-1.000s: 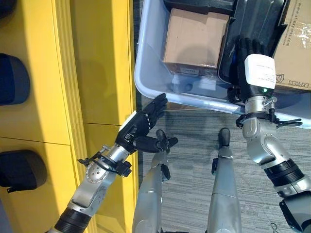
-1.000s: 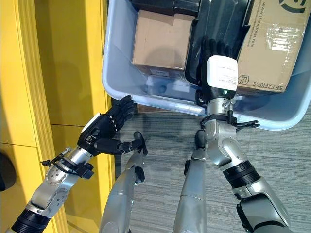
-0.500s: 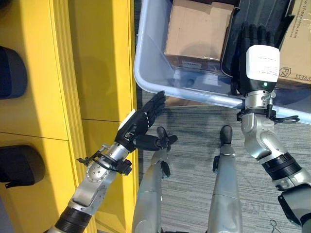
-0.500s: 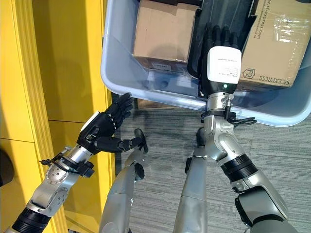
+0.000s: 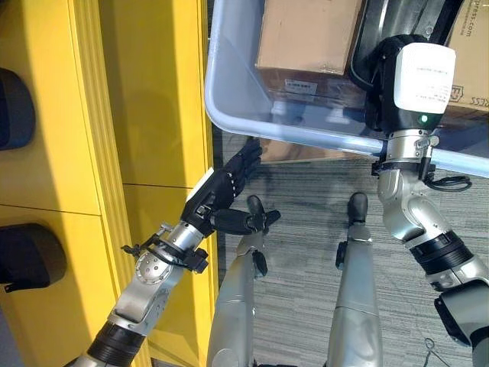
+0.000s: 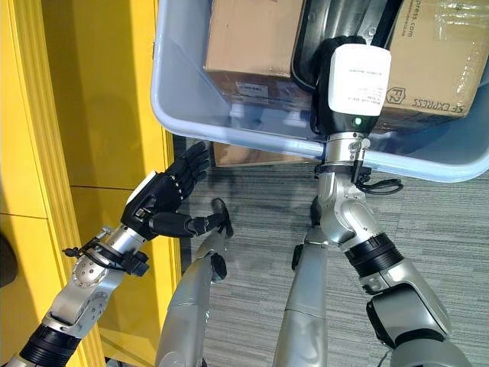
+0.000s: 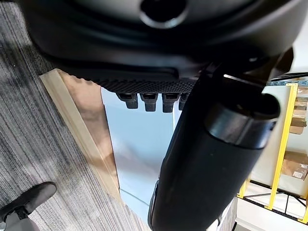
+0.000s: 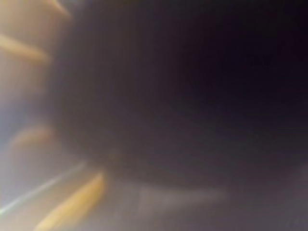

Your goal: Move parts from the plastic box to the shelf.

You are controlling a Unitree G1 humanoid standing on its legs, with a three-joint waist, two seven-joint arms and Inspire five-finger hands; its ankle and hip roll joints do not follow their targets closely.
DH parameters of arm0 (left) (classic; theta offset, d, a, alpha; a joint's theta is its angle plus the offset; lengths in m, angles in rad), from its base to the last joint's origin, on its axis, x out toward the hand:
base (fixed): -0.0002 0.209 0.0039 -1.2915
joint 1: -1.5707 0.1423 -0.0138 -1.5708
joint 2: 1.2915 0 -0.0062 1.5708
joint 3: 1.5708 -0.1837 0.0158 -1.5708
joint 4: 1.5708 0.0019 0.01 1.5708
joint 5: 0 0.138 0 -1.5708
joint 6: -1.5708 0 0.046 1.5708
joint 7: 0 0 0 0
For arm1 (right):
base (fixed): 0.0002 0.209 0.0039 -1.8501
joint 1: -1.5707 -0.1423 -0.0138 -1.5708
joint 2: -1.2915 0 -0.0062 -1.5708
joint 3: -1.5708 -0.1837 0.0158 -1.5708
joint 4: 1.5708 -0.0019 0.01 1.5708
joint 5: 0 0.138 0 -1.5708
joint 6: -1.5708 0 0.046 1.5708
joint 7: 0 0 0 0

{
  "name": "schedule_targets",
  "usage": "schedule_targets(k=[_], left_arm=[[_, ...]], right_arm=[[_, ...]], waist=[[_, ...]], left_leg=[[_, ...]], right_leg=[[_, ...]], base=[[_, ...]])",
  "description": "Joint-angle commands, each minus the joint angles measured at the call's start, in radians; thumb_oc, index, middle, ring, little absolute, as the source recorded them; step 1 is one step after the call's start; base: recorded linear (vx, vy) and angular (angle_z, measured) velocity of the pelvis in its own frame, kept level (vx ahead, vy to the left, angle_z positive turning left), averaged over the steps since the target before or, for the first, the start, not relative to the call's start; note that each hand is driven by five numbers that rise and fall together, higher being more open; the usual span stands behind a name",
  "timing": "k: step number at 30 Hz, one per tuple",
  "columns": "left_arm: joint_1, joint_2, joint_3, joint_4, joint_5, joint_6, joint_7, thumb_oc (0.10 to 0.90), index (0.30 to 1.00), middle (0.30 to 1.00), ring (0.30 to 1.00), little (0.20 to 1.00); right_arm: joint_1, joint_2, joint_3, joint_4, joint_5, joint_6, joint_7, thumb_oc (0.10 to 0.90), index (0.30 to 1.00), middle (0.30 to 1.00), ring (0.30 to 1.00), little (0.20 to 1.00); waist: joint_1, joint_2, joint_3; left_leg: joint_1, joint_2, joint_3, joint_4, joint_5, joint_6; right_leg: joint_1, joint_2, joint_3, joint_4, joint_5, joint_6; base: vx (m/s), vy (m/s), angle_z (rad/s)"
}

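Note:
A pale blue plastic box (image 5: 229,122) holds a brown cardboard box (image 5: 306,34), a second carton (image 5: 470,46) and a black moulded part (image 5: 405,19). My right hand (image 5: 390,76), with a white cover on its back, reaches over the box's near rim. Its fingers are bent over the lower edge of the black part (image 6: 344,19). My left hand (image 5: 218,195) hovers open below the box's near left corner, beside the yellow shelf (image 5: 153,115). The left wrist view has its straight fingers (image 7: 149,101) and thumb (image 7: 211,159) close to the box's wall (image 7: 134,139), holding nothing.
Two dark parts (image 5: 27,256) (image 5: 15,107) lie in the shelf's bays at the far left. The box rests on a wooden base (image 7: 72,110) above grey carpet (image 5: 306,199). More yellow racking (image 7: 284,144) stands in the distance.
My right hand's fingers, straight against the black part before, have curled over its edge. The camera has moved, so the box sits higher in view. My left hand has barely moved.

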Motion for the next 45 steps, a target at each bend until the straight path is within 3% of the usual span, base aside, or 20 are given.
schedule_targets(k=[1, 14, 29, 37, 45], left_arm=[[-0.016, -0.041, -0.006, -0.099, 0.0, -0.107, 0.001, 0.9, 1.0, 1.0, 1.0, 1.0], [-0.002, -0.033, 0.014, -0.113, 0.0, -0.115, -0.006, 0.9, 1.0, 1.0, 1.0, 1.0], [0.048, -0.021, 0.071, -0.152, -0.045, -0.114, -0.02, 0.9, 1.0, 1.0, 1.0, 1.0], [0.067, -0.013, 0.093, -0.17, -0.048, -0.113, 0.0, 0.9, 1.0, 1.0, 1.0, 1.0], [0.101, 0.0, 0.111, -0.19, -0.043, -0.131, 0.001, 0.9, 1.0, 1.0, 1.0, 1.0]], right_arm=[[-0.085, -0.071, -0.027, 0.104, 0.027, 0.001, 0.016, 0.4, 0.3, 0.3, 0.3, 0.3], [-0.016, -0.075, -0.02, 0.021, 0.019, -0.053, 0.037, 0.4, 0.3, 0.3, 0.3, 0.3], [0.17, -0.052, -0.07, -0.242, 0.043, -0.155, -0.021, 0.4, 0.3, 0.3, 0.3, 0.3], [0.219, -0.066, -0.108, -0.35, 0.074, -0.166, -0.021, 0.4, 0.3, 0.3, 0.3, 0.3], [0.255, -0.058, -0.145, -0.459, 0.077, -0.225, -0.058, 0.4, 0.3, 0.3, 0.3, 0.3]], waist=[[0.0, 0.103, 0.019], [-0.014, 0.089, 0.019], [-0.05, 0.04, 0.019], [-0.051, 0.017, 0.019], [-0.046, -0.009, 0.019]], left_leg=[[-0.051, -0.053, -0.089, 0.134, -0.163, 0.025], [-0.023, -0.046, -0.078, 0.128, -0.163, 0.025], [0.127, -0.034, -0.066, 0.1, -0.178, 0.027], [0.14, -0.029, -0.069, 0.126, -0.195, 0.03], [0.178, -0.019, -0.076, 0.113, -0.196, 0.028]], right_leg=[[0.041, 0.034, -0.118, 0.037, -0.129, -0.1], [0.07, 0.033, -0.122, 0.034, -0.133, -0.102], [0.22, 0.035, -0.141, 0.002, -0.141, -0.101], [0.246, 0.036, -0.15, 0.025, -0.159, -0.107], [0.301, 0.044, -0.168, 0.003, -0.158, -0.107]], base=[[0.0, 0.0, 0.0], [0.0, 0.0, 0.0], [0.0, 0.0, 0.0], [0.0, -0.005, 0.01], [-0.01, -0.013, 0.02]])
